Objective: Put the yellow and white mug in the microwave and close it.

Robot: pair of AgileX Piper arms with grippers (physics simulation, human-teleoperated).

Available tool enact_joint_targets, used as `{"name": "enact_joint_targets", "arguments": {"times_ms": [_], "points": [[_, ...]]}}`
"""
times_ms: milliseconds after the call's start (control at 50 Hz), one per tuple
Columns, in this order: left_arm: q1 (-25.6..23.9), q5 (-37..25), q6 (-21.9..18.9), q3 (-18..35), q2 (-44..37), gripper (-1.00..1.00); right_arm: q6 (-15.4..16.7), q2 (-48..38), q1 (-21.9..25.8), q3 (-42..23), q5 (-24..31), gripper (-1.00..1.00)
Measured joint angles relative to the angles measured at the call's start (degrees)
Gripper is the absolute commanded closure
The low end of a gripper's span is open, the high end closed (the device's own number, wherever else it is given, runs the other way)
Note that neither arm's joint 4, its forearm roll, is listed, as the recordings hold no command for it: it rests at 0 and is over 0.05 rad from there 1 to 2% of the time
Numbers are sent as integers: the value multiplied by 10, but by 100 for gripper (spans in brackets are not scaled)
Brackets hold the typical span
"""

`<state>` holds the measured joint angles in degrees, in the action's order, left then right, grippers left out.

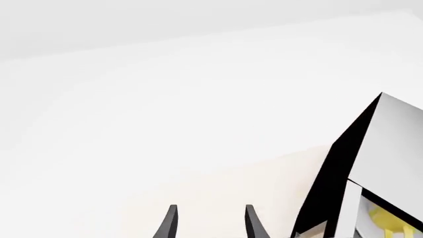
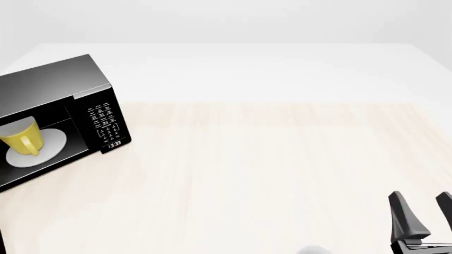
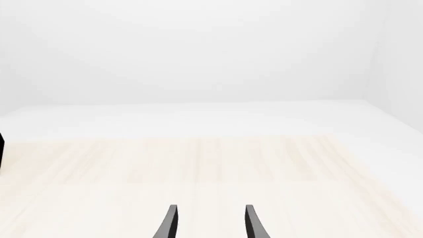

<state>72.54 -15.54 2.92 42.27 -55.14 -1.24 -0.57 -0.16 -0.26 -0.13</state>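
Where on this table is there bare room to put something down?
The table is bare from the microwave across to its right edge, back to its far edge and forward to the right gripper. The only crowded spot is at the left, inside the microwave, where the mug sits on the plate.

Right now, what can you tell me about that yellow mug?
The mug is small, glossy yellow outside with a yellow loop handle facing the front. It stands upright on the round white plate inside the black microwave at the table's left edge. Neither gripper touches it. The left wrist view catches a sliver of it.
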Motion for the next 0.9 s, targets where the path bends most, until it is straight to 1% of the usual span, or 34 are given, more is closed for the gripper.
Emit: {"name": "enact_joint_targets", "arguments": {"times_ms": [160,440,600,900], "points": [[20,14,-20,-10,-25,-100,0,0,0,0,0,-100],[35,34,-53,-31,-68,-100,0,0,0,0,0,-100],[24,41,-70,-44,-84,-100,0,0,0,0,0,-100],[-16,59,-105,-71,-97,-100,0,0,0,0,0,-100]]}}
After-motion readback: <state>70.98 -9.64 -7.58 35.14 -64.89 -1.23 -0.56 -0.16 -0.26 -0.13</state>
